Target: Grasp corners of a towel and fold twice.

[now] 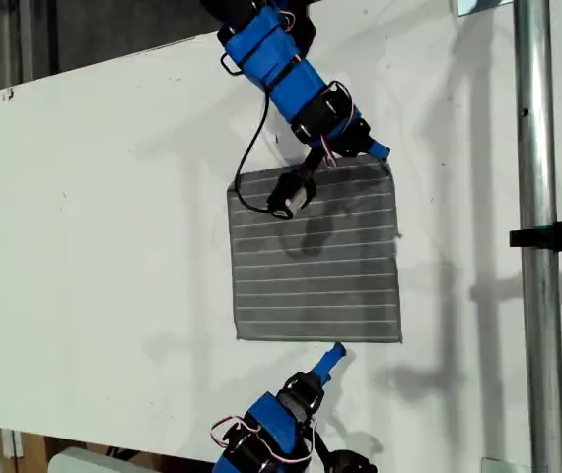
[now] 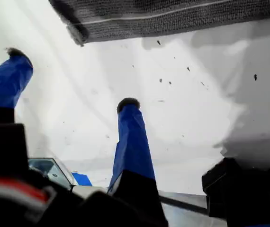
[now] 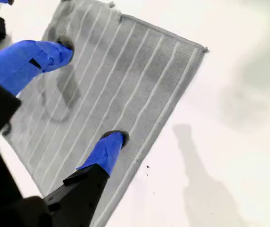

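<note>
1. The counter is bare white around the towel, which lies flat right of centre in the exterior view; being slick, it may let the cloth slide rather than lift.
2. My second tool hangs released above the towel's upper edge; if it closes off-corner it may bunch the cloth.
3. My first tool, released and holding nothing, sits just short of the lower edge, so a pinch from there could miss the hem.

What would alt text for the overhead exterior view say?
A grey striped towel lies flat on a white table. My second gripper hangs open over its far edge, and my first gripper waits open just off its near edge.
</note>
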